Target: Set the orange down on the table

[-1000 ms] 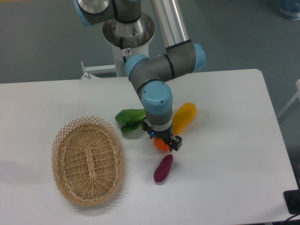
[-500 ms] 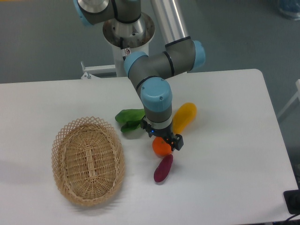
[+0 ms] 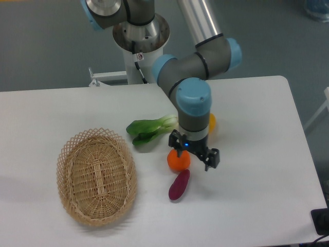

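The small round bright-orange fruit (image 3: 178,161) is sitting on the flat white tabletop (image 3: 257,154), the black two-finger gripper (image 3: 196,156) hanging spread at its three o'clock.

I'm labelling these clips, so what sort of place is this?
Probably a robotics lab: a robot arm on a pedestal behind a white table, with an orange and basket as test props.

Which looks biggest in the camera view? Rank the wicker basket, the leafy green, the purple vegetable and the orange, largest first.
1. Wicker basket, by far.
2. Leafy green.
3. Purple vegetable: longer than the orange but slimmer, so these two are close.
4. Orange.
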Tool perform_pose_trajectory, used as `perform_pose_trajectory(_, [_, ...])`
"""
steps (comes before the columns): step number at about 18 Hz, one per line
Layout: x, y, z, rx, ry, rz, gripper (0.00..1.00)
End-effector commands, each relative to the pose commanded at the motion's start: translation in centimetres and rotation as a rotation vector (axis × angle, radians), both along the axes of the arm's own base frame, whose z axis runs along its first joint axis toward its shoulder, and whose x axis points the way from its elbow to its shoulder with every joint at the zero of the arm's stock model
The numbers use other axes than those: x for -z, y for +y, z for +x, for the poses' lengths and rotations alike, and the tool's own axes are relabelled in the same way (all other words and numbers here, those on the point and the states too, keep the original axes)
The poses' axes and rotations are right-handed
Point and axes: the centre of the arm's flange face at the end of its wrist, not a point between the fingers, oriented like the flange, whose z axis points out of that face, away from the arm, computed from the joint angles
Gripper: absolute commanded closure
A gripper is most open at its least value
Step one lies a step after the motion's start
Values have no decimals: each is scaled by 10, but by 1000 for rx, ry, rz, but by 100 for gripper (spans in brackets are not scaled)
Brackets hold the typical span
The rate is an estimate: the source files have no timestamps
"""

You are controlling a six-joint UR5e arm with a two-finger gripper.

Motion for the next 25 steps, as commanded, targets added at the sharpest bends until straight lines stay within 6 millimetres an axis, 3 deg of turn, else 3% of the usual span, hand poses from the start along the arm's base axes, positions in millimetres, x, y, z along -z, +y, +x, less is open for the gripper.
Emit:
perform_pose_trajectory(6, [-14, -23, -53, 7, 33, -7, 0])
perform_pose_trajectory(15, [-32, -28, -83, 94, -44, -78, 0])
perform_pose_trajectory(19, [-31, -35, -99, 107, -41, -84, 0])
perform_pose_trajectory(25, [-29, -36, -98, 120, -34, -98, 0])
